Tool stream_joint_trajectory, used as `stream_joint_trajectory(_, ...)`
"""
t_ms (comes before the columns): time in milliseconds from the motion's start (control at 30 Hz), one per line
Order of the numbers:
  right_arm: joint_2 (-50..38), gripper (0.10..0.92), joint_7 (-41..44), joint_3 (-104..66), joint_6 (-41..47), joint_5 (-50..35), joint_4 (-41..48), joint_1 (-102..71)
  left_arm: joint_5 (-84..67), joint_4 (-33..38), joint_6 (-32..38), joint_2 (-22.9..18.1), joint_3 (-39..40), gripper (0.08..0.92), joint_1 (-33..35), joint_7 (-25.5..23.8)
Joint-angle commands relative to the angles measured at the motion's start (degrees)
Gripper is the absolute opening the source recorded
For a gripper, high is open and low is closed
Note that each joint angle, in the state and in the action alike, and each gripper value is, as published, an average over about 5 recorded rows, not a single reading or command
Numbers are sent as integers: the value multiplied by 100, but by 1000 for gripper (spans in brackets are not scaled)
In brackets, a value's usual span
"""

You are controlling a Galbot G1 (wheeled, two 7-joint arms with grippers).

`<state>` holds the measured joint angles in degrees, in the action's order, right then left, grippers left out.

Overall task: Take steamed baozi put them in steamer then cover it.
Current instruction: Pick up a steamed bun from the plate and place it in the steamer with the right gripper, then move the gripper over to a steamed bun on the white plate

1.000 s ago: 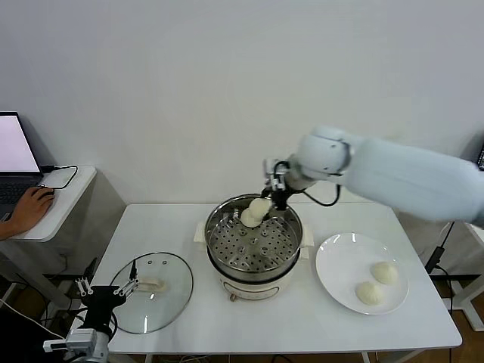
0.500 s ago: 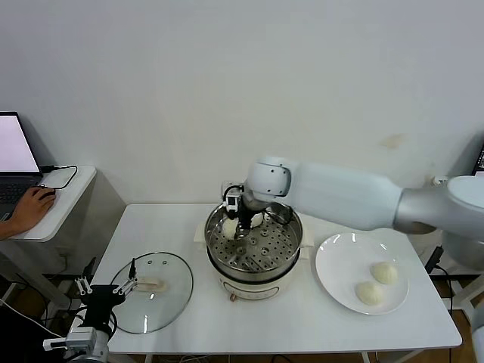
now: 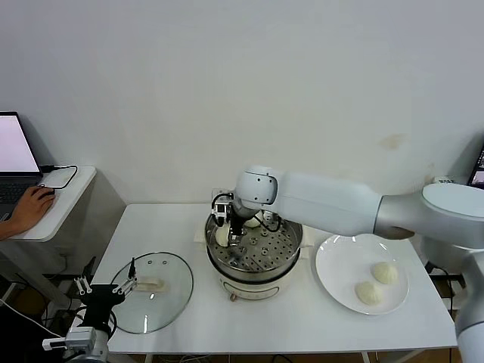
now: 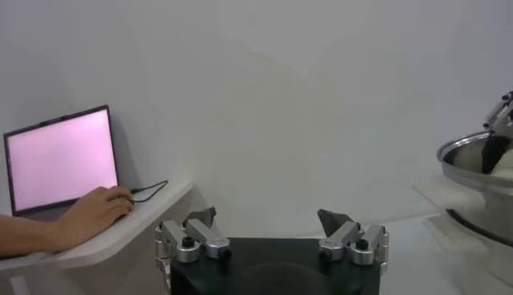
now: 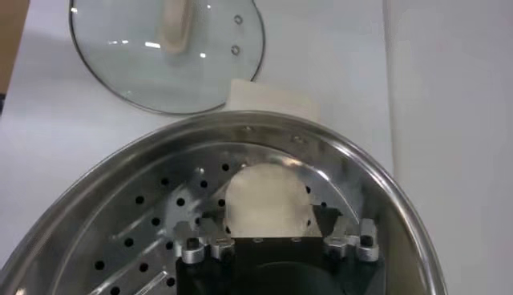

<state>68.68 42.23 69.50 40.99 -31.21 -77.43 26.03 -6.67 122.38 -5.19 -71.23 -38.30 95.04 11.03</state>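
- The right pincer (image 3: 229,236) is hanging inside the round shiny stainless-steel steamer (image 3: 291,253), at its left rear wall, with its jaws standing apart around a small cream-white dough bun (image 5: 266,200) that is sitting on the perforated tray; from these views I cannot tell whether the pads are touching the dough.
- A second cream-white bun (image 3: 252,221) is lying on the tray just behind the pincer, against the rear wall, partly hidden by the wrist.
- Two more cream-white round buns (image 3: 376,282) are waiting on the flat white plate (image 3: 333,265), on the white bench (image 3: 302,321) to the right of the steamer, close together on the plate's right half.
- Those plate buns are lying to the right of the right pincer, across the steamer's rim, so the coming move looks like a lift clear of the pot and a swing rightward; the right arm is by far the nearer one.
- The round clear glass cover (image 3: 151,292) is lying flat on the bench to the left of the steamer, its cream-white oblong handle's long axis running roughly left to right.
- The left pincer (image 4: 272,238) is parked raised at the bench's front left corner, jaws wide apart and empty, just beside the cover; it is the nearer arm for the covering step.
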Motion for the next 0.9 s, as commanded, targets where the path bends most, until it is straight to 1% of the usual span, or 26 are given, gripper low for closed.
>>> stream_joint_trajectory(33, -1421, 819, 997, 199, -247, 9, -1150, 1264, -7, -16, 2, 9, -3, 823, -7, -1)
stream_joint_trajectory(100, -1865, 822, 1337, 349, -463, 187, -1457, 1566, -12, -21, 0, 23, 3, 823, -15, -2)
stream_joint_trajectory(267, -3250, 823, 2065, 511, -1272, 1090, -1977, 1787, -28, -23, 0, 41, 39, 823, -18, -2)
stream_joint_trajectory(367, -4054, 823, 2228, 495, -1600, 1577, -2226, 1569, -24, 6, -2, 24, 70, 823, -11, -1)
stream_joint_trajectory(500, -4755, 822, 2272, 429, -1969, 2198, -2383, 1096, -8, 44, -5, 39, 105, 823, 12, -2)
stream_joint_trajectory(600, -5200, 823, 2261, -33, -2181, 2617, -2371, 290, 8, 45, -9, 45, 114, 823, 16, -2)
stream_joint_trajectory(733, -5600, 823, 2214, -1228, -2331, 3066, -2309, -1270, 40, 22, -6, 43, 129, 823, 38, -1)
stream_joint_trajectory(900, -5718, 823, 2125, -2875, -2483, 3537, -2181, -3388, 80, 3, -1, 38, 128, 823, 91, 1)
